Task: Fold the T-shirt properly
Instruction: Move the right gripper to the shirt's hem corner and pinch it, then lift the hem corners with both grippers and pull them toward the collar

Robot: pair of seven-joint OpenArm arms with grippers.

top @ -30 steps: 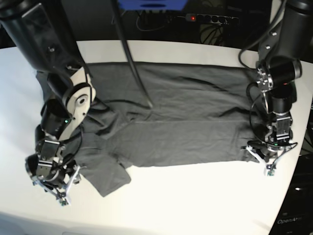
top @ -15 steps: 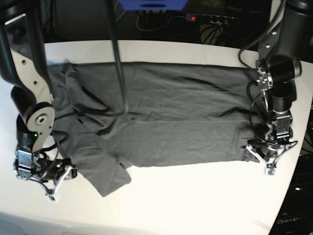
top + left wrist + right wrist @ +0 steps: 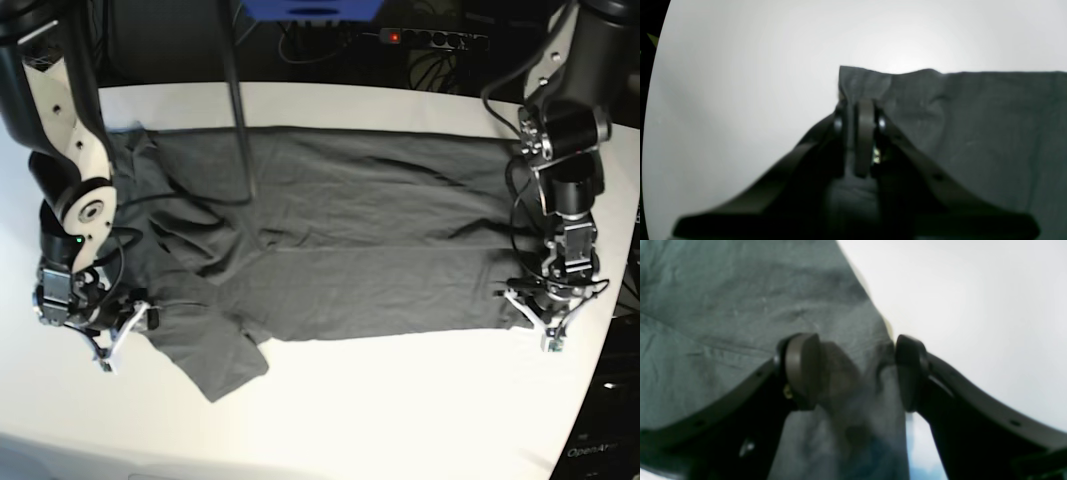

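We see the left end effector (image 3: 858,123) pinching the dark charcoal-grey soft T-shirt's (image 3: 330,240) hem corner while the right end effector (image 3: 857,373), spread, straddles its sleeve edge.

Partial pale lettering "OpenAr", cut off, on dark unit (image 3: 600,452) at table's corner

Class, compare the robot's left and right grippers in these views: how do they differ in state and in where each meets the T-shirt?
The left gripper is shut, pinching a corner of the T-shirt; the right gripper stands open, with cloth lying between its jaws. In the base view, the left sits at the hem end, the right at the sleeve end. Both are low at the shirt's near edge.
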